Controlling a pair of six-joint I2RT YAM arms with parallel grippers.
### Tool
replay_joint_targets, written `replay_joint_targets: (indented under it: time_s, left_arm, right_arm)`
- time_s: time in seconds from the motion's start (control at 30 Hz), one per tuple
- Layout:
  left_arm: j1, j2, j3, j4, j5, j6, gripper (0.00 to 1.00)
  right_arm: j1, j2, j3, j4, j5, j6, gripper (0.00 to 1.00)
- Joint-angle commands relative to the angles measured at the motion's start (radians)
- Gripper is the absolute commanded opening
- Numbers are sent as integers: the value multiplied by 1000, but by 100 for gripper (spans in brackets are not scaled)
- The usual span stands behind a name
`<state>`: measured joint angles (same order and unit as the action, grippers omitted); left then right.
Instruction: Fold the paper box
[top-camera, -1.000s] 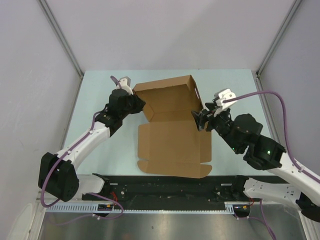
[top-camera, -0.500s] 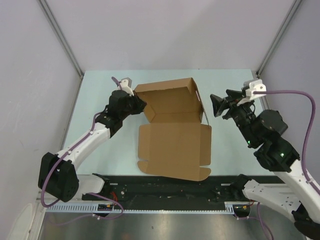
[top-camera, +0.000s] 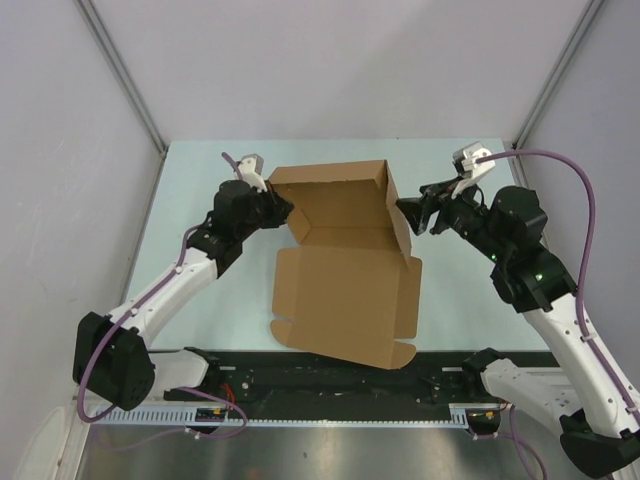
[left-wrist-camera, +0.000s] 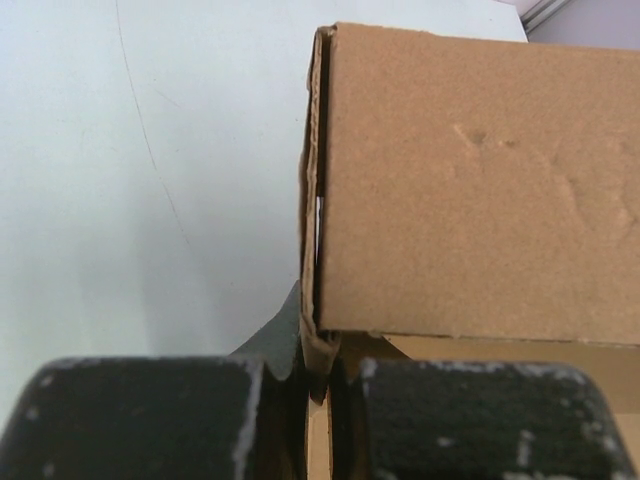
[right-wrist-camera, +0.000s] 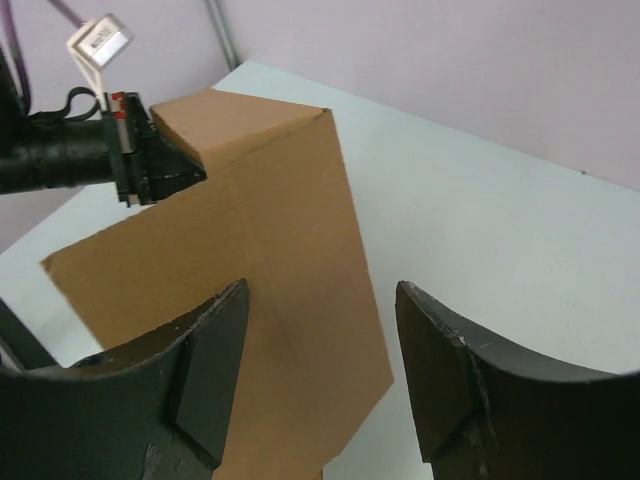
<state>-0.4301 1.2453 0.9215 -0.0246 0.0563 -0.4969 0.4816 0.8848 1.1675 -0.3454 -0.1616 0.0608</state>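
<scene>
The left jaws are pressed together on a thin edge of cardboard at the far left corner of the box (top-camera: 345, 290). In the left wrist view the two black fingers (left-wrist-camera: 130, 420) sit at the bottom with the layered wall edge of the box (left-wrist-camera: 480, 180) rising straight up from the pinch. The right jaws are spread wide and hold nothing. Their tips lie just beside the upright right wall of the box, and I cannot tell whether they touch it. In the right wrist view the brown wall (right-wrist-camera: 270, 250) shows between and beyond the two dark fingers (right-wrist-camera: 210, 370), with the left arm's black head (right-wrist-camera: 130, 165) at the wall's far corner.

The box sits in the middle of the pale green counter (top-camera: 200, 180). Its far part stands up as walls, and its large near panel lies flat with small flaps along the sides. The left arm (top-camera: 180, 275) reaches in from the near left, the right arm (top-camera: 520, 250) from the near right, a purple cable (top-camera: 560, 165) looping over it. A black rail (top-camera: 330, 375) runs along the near edge of the counter, just beyond the flat panel
</scene>
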Motion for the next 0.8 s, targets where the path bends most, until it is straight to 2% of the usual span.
replay_joint_targets:
  time_s: [0.0, 0.17, 0.37, 0.57, 0.77]
  left_arm:
    - [-6, -14, 34, 5, 14, 6, 0]
    - [-6, -7, 42, 5, 16, 8, 0]
    - [-6, -1, 51, 3, 19, -3, 0]
    - [-6, -12, 54, 2, 33, -3, 0]
    - [-9, -29, 42, 5, 45, -3, 0]
  right_arm:
    - [15, -17, 20, -7, -116, 11, 65]
    - [66, 3, 18, -58, -101, -15, 66]
    - [161, 49, 11, -60, 20, -36, 66]
    - [256, 85, -9, -21, 264, -45, 64]
    - [301, 121, -26, 62, 534, -81, 63]
